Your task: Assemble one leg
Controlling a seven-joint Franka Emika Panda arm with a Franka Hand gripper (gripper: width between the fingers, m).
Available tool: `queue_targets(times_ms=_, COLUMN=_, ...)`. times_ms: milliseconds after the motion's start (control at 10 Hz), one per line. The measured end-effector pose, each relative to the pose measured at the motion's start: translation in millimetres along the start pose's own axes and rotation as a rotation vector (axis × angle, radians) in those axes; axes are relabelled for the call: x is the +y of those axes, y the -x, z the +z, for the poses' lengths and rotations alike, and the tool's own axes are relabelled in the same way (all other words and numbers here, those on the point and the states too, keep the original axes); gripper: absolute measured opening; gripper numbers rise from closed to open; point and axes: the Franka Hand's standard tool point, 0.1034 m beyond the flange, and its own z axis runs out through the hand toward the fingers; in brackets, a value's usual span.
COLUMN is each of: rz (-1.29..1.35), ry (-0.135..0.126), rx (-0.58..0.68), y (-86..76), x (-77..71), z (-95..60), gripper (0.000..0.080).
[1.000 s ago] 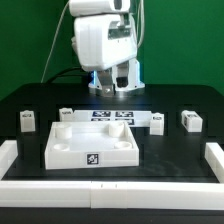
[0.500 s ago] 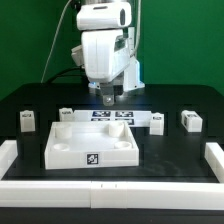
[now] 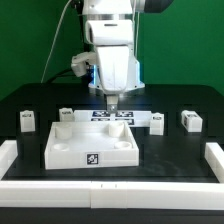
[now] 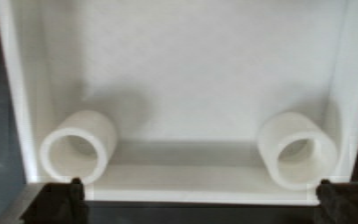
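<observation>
Several small white legs with square markers stand on the black table: one at the far left (image 3: pixel 26 121), one by the tray's back left corner (image 3: pixel 66 116), one right of the tray (image 3: pixel 157 122) and one at the far right (image 3: pixel 190 120). The large white tray-like panel (image 3: pixel 60 152) lies in the middle. My gripper (image 3: pixel 112 101) hangs over the panel's back edge, open and empty. In the wrist view the panel (image 4: pixel 194 70) fills the picture with two round corner sockets (image 4: pixel 78 145) (image 4: pixel 300 150). My gripper (image 4: pixel 202 200) has its dark fingertips (image 4: pixel 60 200) spread wide. No leg shows in the wrist view.
The marker board (image 3: pixel 100 115) lies just behind the panel, under the gripper. A low white rail (image 3: pixel 110 190) runs along the table's front, with side rails running back at the exterior view's left (image 3: pixel 8 152) and right (image 3: pixel 215 155).
The arm has come forward and down, from behind the marker board to over the panel's back edge. The parts have not moved.
</observation>
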Motion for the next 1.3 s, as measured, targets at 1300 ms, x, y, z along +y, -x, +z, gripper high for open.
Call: queue_targets(times_ms=1300, rz=0.018, ry=-0.050, rx=0.036, y=6.9, x=-75.2, z=70.0, gripper=0.0650)
